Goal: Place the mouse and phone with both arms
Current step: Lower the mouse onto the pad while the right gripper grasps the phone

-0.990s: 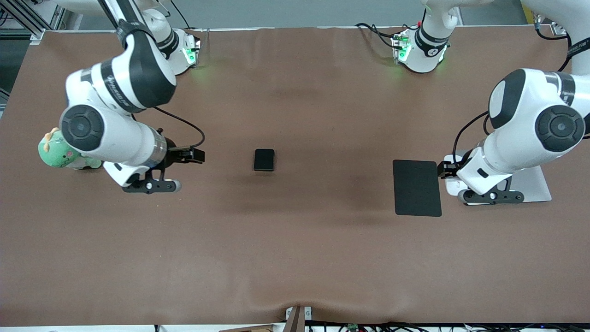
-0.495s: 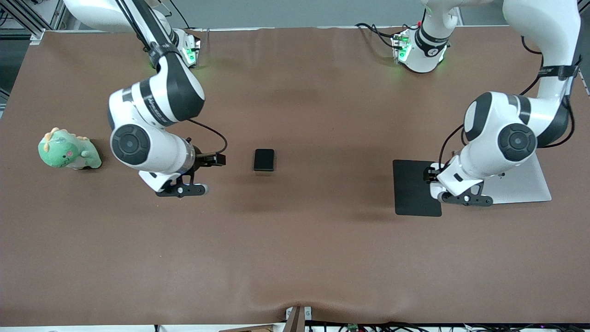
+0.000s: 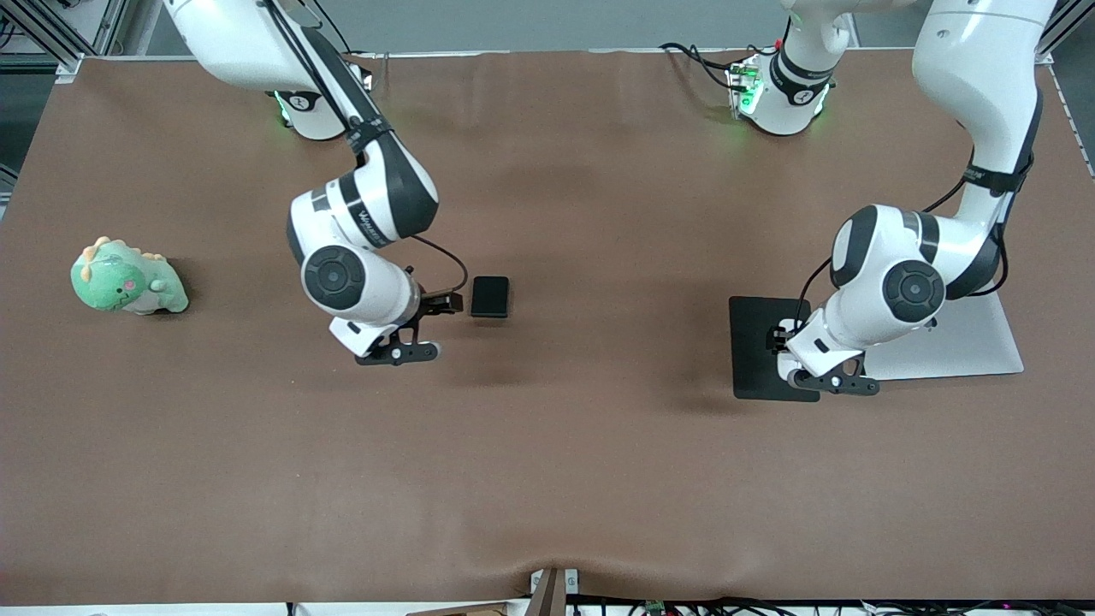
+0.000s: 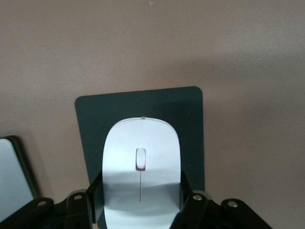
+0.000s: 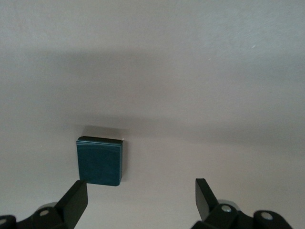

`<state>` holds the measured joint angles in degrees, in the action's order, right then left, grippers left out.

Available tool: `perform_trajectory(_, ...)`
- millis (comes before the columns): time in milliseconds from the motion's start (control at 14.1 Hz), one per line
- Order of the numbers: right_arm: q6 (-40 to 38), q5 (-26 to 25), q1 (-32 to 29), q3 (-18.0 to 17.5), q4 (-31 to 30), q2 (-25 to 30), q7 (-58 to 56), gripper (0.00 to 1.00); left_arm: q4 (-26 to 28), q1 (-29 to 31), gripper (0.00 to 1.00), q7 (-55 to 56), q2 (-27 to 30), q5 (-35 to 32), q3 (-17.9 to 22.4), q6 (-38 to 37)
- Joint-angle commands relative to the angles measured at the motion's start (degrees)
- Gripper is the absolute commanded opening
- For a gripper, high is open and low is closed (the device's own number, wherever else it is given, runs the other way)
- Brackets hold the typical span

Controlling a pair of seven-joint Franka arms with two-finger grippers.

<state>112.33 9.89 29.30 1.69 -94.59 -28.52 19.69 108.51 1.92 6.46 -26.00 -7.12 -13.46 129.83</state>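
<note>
While the left gripper (image 4: 140,210) held the mouse (image 4: 141,171) clamped between its fingers over the black mouse pad (image 3: 757,342), the right gripper (image 5: 138,195) hung with jaws spread wide near the phone (image 3: 489,296), which lay flat on the table (image 3: 547,479) toward its three o'clock in the front view. Recommendation: lower the mouse squarely inside the pad's edges before release; centre the open jaws over the phone before descending.

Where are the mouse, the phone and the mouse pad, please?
mouse (image 4: 141,176): left wrist view, its white top.
phone (image 3: 490,297): front view, middle of its black face.
mouse pad (image 3: 757,346): front view, its bare part.
</note>
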Motion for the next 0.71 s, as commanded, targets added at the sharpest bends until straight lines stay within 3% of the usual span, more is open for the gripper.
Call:
perform_trajectory(0, 1.7, 0.7, 2.0, 0.5, -0.4, -0.7, 2.8, 1.0, 0.0, 0.5, 0.0, -1.0, -2.0, -1.2, -0.2, 1.3)
perform_trajectory(354, 6.9, 1.0, 3.0, 0.4, -4.6, -2.0, 5.2, 1.0, 0.0, 0.4, 0.0, -0.8, -4.9, -2.8, -0.2, 2.4)
perform_trajectory(636, 13.2, 5.1, 5.1, 0.2, -8.1, -2.3, 6.9, 1.0, -0.1, -0.2, 0.0, -0.6, -6.9, -2.9, -0.2, 2.5)
